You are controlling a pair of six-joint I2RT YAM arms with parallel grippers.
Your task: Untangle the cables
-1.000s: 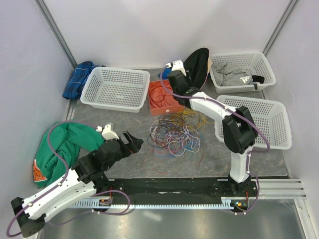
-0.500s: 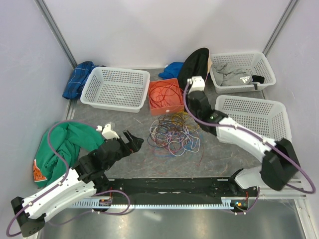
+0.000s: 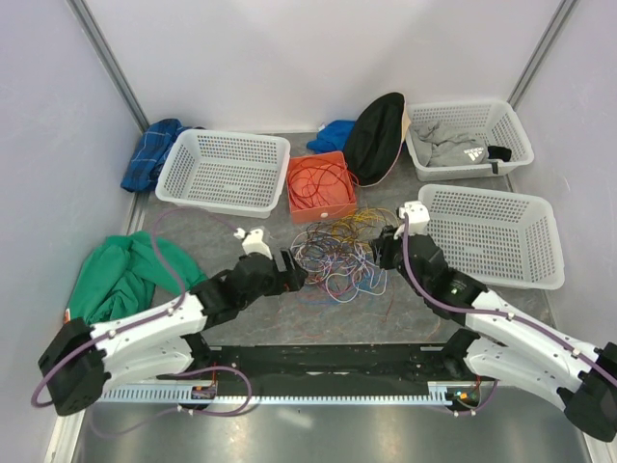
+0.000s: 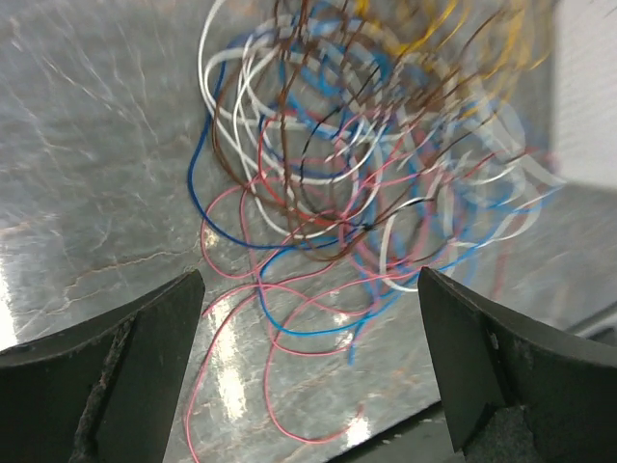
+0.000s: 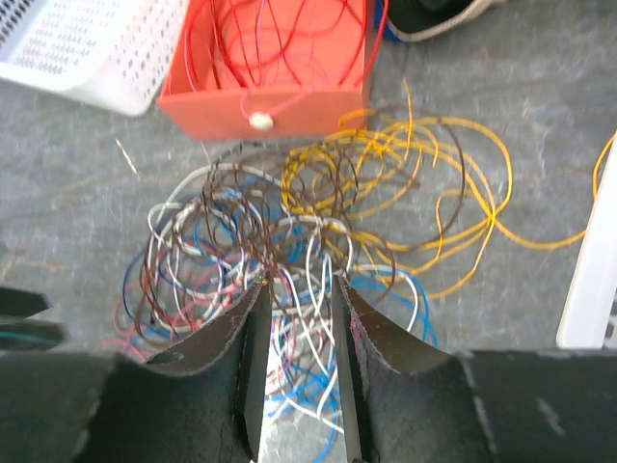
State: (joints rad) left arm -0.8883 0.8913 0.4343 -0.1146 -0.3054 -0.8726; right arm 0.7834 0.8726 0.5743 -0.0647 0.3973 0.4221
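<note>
Cables lie beneath wide-open left tool.

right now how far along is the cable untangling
Done: red cables lie coiled in the orange box, apart from the rest. In hand: the open left gripper faces the tangled pile from its left, and the right gripper hangs over it, jaws narrowly apart, no wire clearly gripped. Left: most of it; brown, white, blue, pink and yellow wires lie knotted together there.

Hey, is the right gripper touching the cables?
Cannot tell. In the right wrist view the cables pass between the fingers of the right gripper, but neither contact nor a gap shows plainly.
</note>
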